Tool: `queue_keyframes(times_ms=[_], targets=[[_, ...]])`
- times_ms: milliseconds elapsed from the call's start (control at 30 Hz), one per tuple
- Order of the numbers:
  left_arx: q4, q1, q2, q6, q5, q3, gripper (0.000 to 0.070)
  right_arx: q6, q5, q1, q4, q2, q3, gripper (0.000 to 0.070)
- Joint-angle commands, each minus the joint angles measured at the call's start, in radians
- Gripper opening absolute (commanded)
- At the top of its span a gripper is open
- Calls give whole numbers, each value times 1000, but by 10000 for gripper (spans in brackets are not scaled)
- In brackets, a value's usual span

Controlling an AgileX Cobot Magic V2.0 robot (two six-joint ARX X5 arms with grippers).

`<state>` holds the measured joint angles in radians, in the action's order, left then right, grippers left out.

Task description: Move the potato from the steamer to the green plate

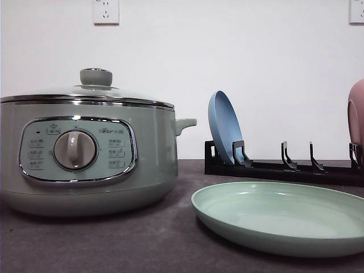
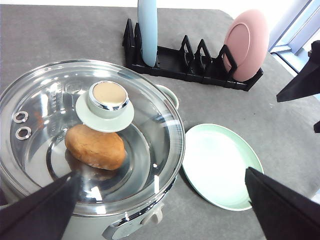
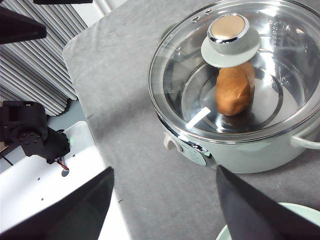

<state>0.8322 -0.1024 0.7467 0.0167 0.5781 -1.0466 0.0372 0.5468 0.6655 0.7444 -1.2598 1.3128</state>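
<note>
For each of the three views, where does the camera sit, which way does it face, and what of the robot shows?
Front view: low at table height, facing the wall; steamer, green plate, no arm.
Left wrist view: above, looking down on potato under the glass lid; left gripper open.
Right wrist view: above the steamer's other side; right gripper open.
Both wrist views share the potato.

The left gripper is held high, its two dark fingers spread wide apart — nothing is gripped between them. The right gripper is likewise raised, its fingers parted broadly and closed on nothing. Both wrists are angled downward, so that each pair of fingers is pointed toward the table from above.
</note>
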Motion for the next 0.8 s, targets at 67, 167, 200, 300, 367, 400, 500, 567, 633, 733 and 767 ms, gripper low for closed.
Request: queue_keyframes(times_ms=[67, 167, 200, 300, 367, 400, 500, 567, 633, 733, 767], targets=[[-10, -2, 5, 5, 4, -26, 672, 3, 3, 6, -4, -11, 18, 405], [-17, -2, 14, 22, -12, -30, 672, 1, 3, 6, -4, -11, 18, 405], [-16, -2, 21, 26, -15, -36, 672, 0, 3, 6, -4, -11, 18, 405], [-1, -6, 71, 34, -25, -86, 671, -3, 3, 6, -3, -11, 18, 405], [28, -12, 124, 42, -47, -143, 671, -8, 2, 6, -3, -12, 18, 405], [48, -16, 157, 48, -62, -178, 671, -12, 3, 6, -3, -12, 18, 405], [120, -37, 269, 44, -111, -297, 670, -16, 2, 6, -3, -11, 18, 405], [158, -57, 345, 33, -145, -372, 668, -16, 2, 6, -3, -11, 18, 405], [189, -82, 419, 25, -182, -443, 666, -16, 2, 6, -3, -11, 18, 405], [229, -125, 527, 18, -232, -538, 666, -17, 2, 6, -3, -11, 18, 405], [244, -140, 563, 15, -251, -569, 666, -18, 2, 6, -3, -11, 18, 405]])
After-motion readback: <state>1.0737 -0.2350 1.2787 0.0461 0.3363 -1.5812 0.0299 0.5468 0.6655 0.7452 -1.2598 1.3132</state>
